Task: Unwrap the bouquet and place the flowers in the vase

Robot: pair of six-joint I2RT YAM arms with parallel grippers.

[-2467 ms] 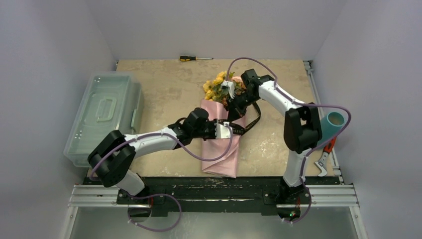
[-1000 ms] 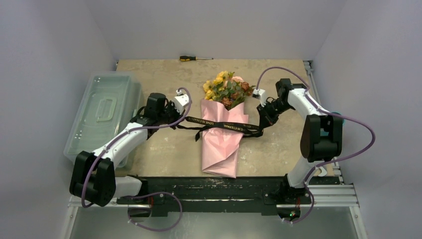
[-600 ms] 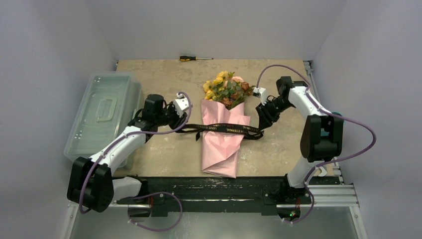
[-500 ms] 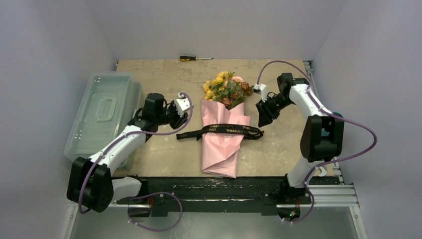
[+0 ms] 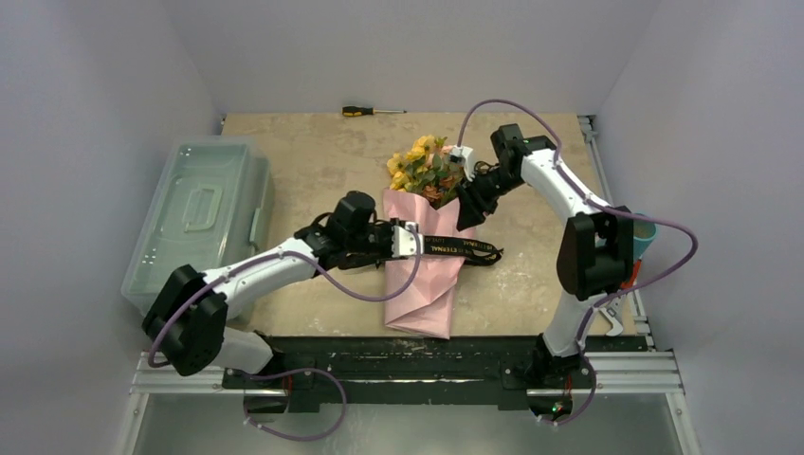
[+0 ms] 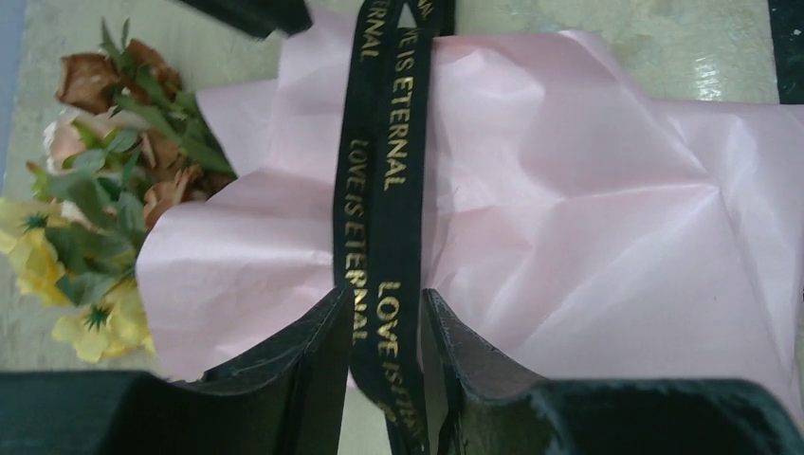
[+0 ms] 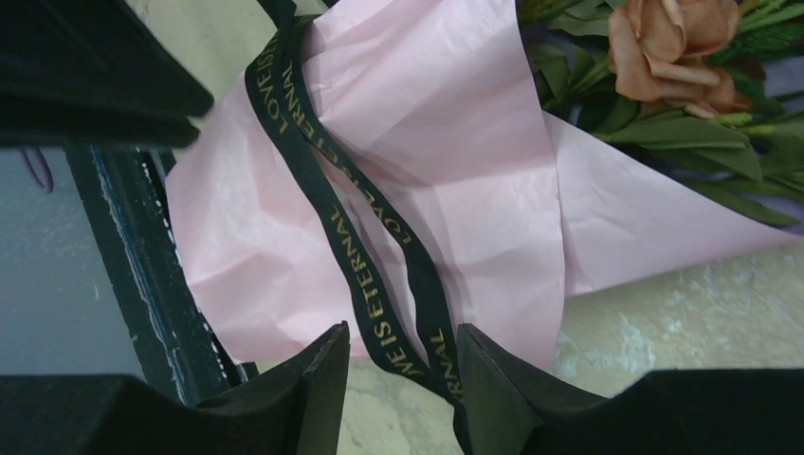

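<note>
The bouquet lies mid-table with its pink paper cone (image 5: 422, 280) pointing toward me and the flowers (image 5: 427, 169) at the far end. A black ribbon (image 5: 465, 248) with gold lettering lies loose across the paper. My left gripper (image 5: 420, 244) sits at the cone's left side, open; the ribbon (image 6: 379, 171) runs below its fingers (image 6: 322, 351) unpinched. My right gripper (image 5: 466, 214) hovers at the cone's upper right, open, with two strands of ribbon (image 7: 374, 275) on the paper below it. The teal vase (image 5: 643, 237) stands at the right edge, mostly hidden behind the right arm.
A translucent lidded plastic box (image 5: 194, 223) stands at the left edge. A screwdriver (image 5: 373, 111) lies at the back edge. A red-handled tool (image 5: 616, 301) lies near the right arm's base.
Both grippers, which held the ribbon ends pulled apart, opened and let them drop. Both arms then swung inward to the bouquet. The ribbon now lies slack across the paper.
</note>
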